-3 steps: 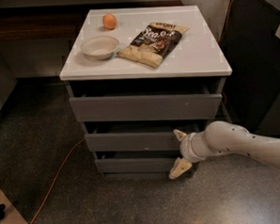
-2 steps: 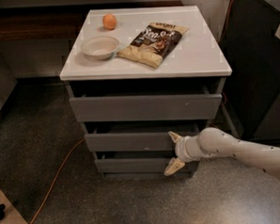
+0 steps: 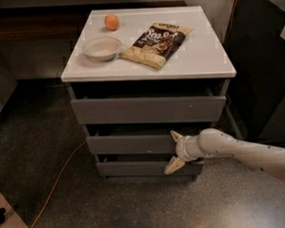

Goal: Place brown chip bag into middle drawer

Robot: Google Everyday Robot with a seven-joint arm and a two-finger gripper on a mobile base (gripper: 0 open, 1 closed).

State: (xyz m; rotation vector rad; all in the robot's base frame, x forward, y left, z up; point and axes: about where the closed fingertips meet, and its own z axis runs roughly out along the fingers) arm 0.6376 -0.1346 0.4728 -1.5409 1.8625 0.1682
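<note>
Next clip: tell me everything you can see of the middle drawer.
The middle drawer is a wide, shallow grey drawer, second of three under the white top. Its front is plain and matte, with no handle, and stands upright with a dark gap above it. Its inside is hidden. The gripper is at its right end with its fingers open, one by the front's upper edge and one below its lower edge. Contact is unclear. The chip bag lies on the top, not in it.
</note>
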